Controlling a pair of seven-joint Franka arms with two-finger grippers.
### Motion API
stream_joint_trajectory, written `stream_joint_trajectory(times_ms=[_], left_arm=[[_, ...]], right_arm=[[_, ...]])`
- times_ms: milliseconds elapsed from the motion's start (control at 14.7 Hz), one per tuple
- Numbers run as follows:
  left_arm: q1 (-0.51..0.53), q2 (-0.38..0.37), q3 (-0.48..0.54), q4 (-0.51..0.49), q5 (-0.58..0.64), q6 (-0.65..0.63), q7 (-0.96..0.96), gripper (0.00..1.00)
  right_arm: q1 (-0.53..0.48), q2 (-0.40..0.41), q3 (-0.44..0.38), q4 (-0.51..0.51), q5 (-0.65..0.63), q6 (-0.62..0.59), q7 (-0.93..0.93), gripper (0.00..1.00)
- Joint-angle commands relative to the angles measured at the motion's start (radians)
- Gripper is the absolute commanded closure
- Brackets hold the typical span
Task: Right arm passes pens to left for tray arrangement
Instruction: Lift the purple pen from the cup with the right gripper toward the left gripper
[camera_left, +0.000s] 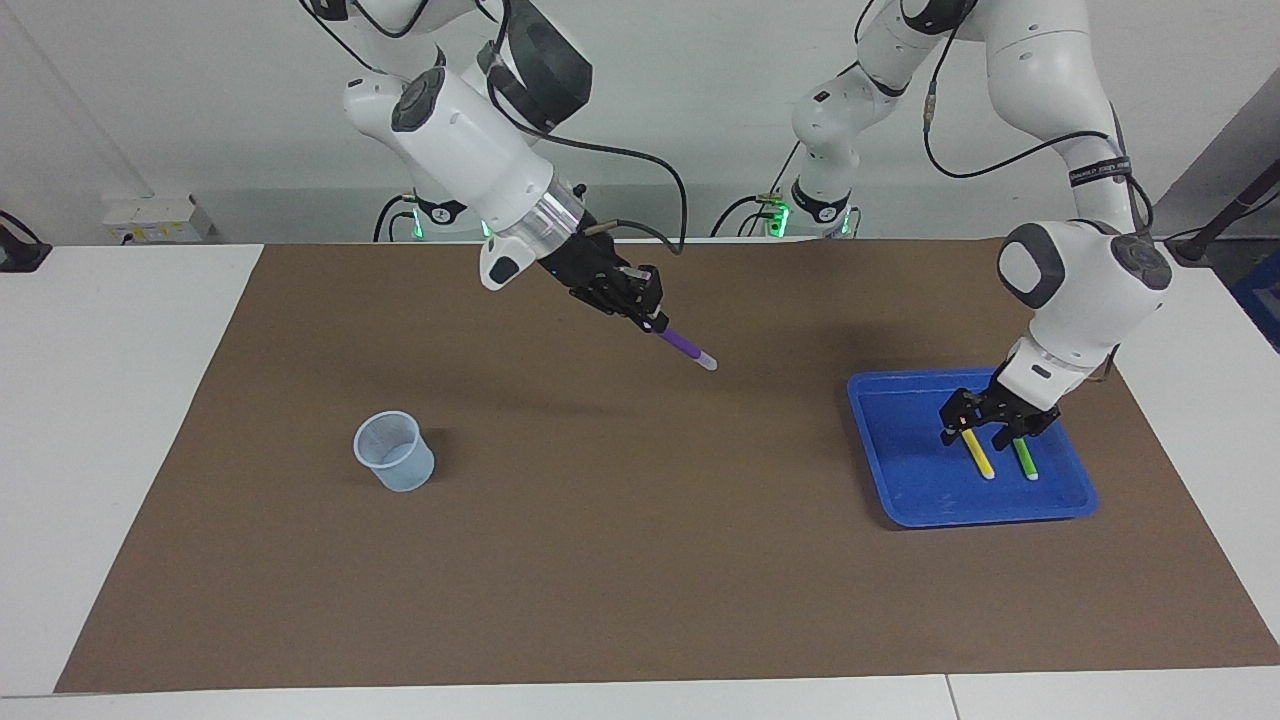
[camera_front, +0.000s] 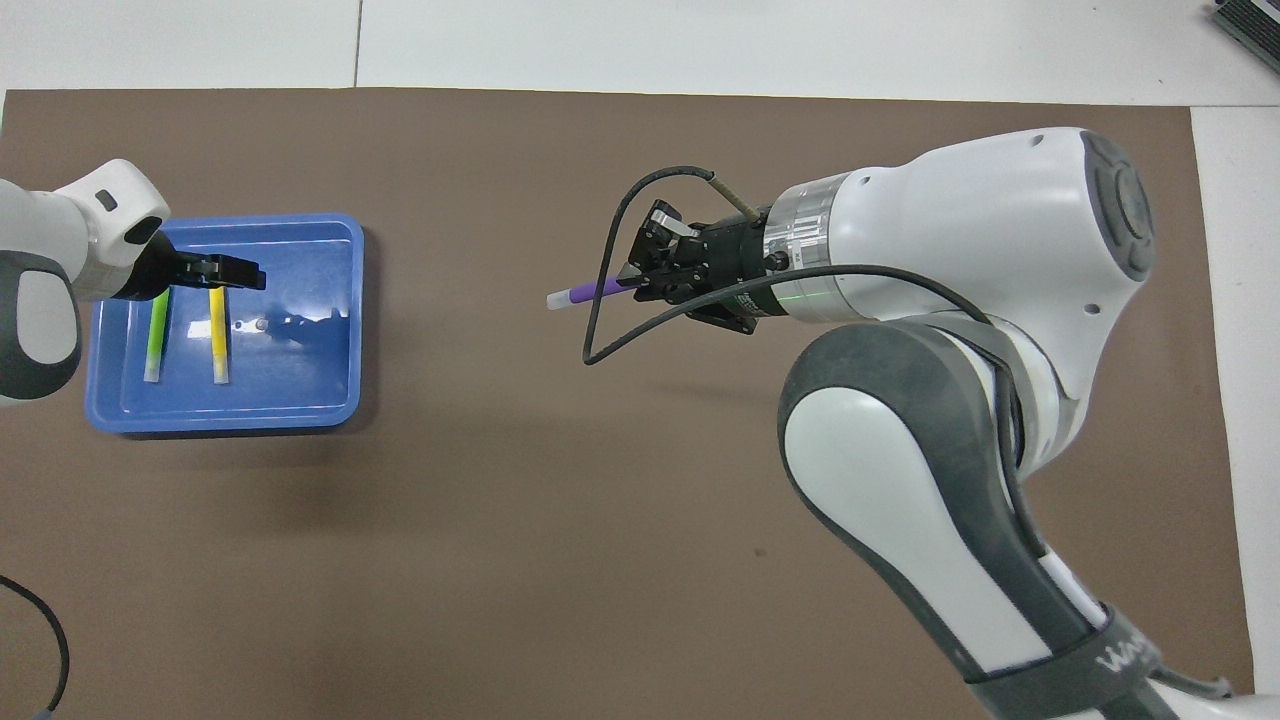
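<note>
Two pens (camera_left: 1001, 457) side by side in tray (camera_left: 900, 460)

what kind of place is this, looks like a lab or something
Most likely a robotics lab bench: two table-mounted arms over a brown mat, the right gripper holding a purple pen, the left gripper over a blue tray, and bare walls.

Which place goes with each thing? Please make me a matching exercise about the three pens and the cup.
Things:
1. purple pen
2. yellow pen
3. green pen
4. cup

Places:
A. in the tray, at its edge toward the left arm's end
B. on the brown mat, toward the right arm's end
C. held in the right hand, in the air
D. in the tray, under the left hand, beside the green one

Pairs: 1-C, 2-D, 3-A, 4-B
</note>
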Motion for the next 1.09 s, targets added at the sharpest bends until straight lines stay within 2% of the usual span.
stream_joint_trajectory(times_ms=[0, 204, 475, 679, 1018], left_arm=[[-0.01, -0.02, 0.006, 0.066, -0.097, -0.132, 0.021, 0.13], [-0.008, -0.021, -0.011, 0.073, -0.097, -0.167, 0.089, 0.1], [-0.01, -0.026, -0.035, 0.074, -0.195, -0.15, 0.452, 0.09], [-0.01, -0.026, -0.077, 0.088, -0.2, -0.137, 0.697, 0.09], [-0.008, -0.037, -0.175, 0.09, -0.206, -0.14, 0.955, 0.09]], right_arm=[[0.035, 0.04, 0.005, -0.014, 0.023, 0.103, 0.005, 1.0], [0.046, 0.057, 0.005, -0.014, 0.023, 0.129, 0.007, 1.0], [0.099, 0.091, 0.003, -0.021, 0.023, 0.215, 0.011, 1.0], [0.106, 0.092, 0.003, -0.021, 0.023, 0.221, 0.013, 1.0], [0.156, 0.115, 0.001, -0.03, 0.02, 0.272, 0.019, 1.0]])
